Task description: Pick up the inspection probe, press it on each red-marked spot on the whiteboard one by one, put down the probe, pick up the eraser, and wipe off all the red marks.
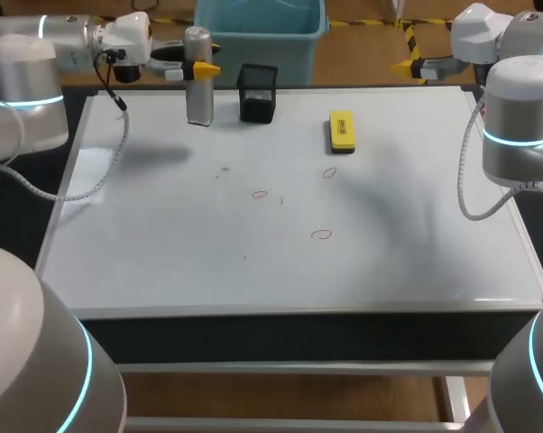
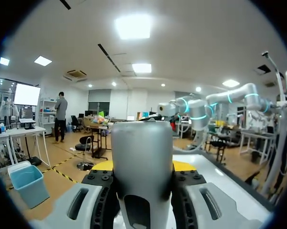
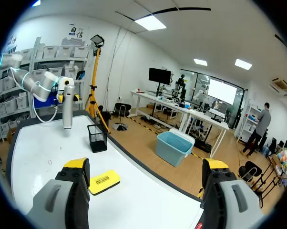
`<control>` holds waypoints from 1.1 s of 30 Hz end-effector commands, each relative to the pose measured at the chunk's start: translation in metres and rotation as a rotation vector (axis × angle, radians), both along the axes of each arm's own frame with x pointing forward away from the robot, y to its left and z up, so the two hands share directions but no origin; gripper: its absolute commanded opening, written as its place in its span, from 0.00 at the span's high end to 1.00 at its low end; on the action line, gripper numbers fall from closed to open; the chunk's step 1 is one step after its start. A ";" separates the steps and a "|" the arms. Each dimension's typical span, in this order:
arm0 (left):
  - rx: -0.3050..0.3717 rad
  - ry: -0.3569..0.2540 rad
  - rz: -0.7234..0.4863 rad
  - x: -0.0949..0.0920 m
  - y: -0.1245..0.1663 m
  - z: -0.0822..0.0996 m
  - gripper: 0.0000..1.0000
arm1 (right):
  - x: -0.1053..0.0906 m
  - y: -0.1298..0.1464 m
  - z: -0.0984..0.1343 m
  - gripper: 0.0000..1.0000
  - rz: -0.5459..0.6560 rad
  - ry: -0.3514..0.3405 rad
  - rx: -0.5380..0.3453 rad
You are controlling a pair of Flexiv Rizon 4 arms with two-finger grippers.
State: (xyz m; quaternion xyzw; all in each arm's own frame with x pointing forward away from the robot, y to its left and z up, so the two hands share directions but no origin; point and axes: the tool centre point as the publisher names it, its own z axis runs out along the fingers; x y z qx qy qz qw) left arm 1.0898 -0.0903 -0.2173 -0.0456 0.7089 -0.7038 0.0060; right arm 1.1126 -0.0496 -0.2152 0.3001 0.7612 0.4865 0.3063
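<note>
Just left of the black holder (image 1: 257,93), our left gripper (image 1: 197,70) is clamped on the upright inspection probe (image 1: 198,104). Right of the holder lies the eraser (image 1: 341,131), and the red marks (image 1: 259,194) sit nearer us. Our right gripper (image 3: 146,166) hangs with fingers apart, well right of the holder.

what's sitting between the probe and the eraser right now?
The black mesh holder stands between the probe and the eraser, nearer the probe; otherwise bare whiteboard. Clear in the head view, also the right wrist view.
</note>
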 end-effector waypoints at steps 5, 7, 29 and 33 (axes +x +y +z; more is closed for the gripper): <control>0.042 0.021 0.679 -0.008 0.007 0.001 1.00 | 0.000 0.000 0.000 0.00 0.000 -0.001 0.001; 0.036 0.036 0.701 -0.009 0.011 -0.001 1.00 | 0.000 0.000 0.000 0.00 0.000 -0.001 0.001; 0.040 0.060 0.734 -0.010 0.018 -0.004 1.00 | 0.000 0.000 0.000 0.00 0.000 -0.001 0.001; 0.040 0.060 0.734 -0.010 0.018 -0.004 1.00 | 0.000 0.000 0.000 0.00 0.000 -0.001 0.001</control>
